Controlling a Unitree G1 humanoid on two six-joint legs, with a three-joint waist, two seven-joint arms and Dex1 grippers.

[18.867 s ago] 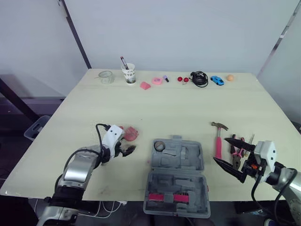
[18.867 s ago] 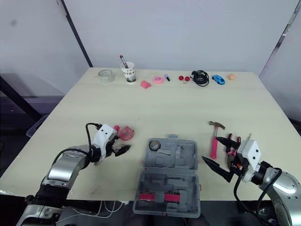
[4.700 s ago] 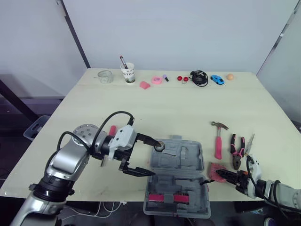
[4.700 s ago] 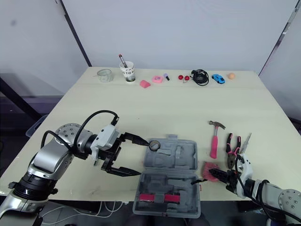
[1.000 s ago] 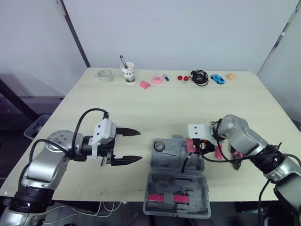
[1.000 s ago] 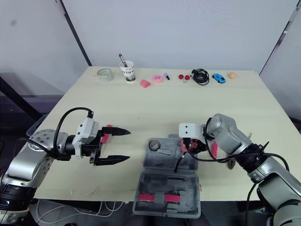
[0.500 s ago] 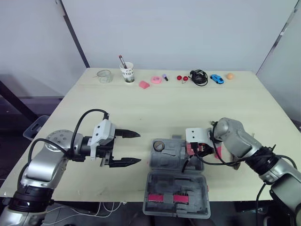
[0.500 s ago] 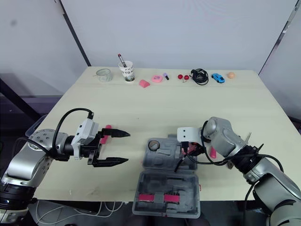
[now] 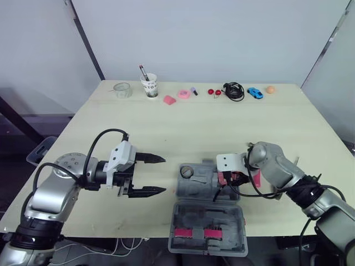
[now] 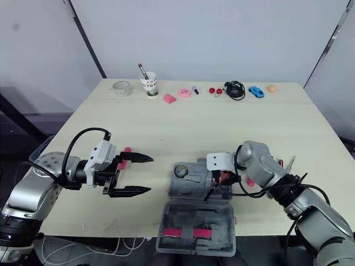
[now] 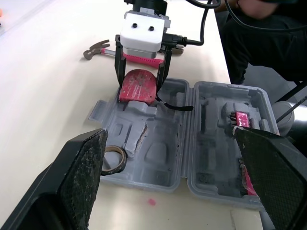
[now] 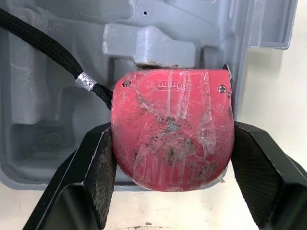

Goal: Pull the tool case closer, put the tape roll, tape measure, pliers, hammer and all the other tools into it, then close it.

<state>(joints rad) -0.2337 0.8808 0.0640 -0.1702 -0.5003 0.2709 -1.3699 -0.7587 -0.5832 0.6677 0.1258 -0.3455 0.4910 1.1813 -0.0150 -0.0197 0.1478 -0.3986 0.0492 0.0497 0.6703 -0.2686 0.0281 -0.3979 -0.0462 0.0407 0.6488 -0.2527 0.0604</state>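
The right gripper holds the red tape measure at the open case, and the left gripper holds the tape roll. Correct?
No. The left gripper is open and empty; the left wrist view shows the tape roll lying in the case.

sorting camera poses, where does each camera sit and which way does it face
Head eyes: on the head, facing down over the table; left gripper and right gripper show.
Left wrist: on the left arm, facing the tool case past its fingers.
Right wrist: on the right arm, close on the tape measure between its fingers.
All share the tool case.
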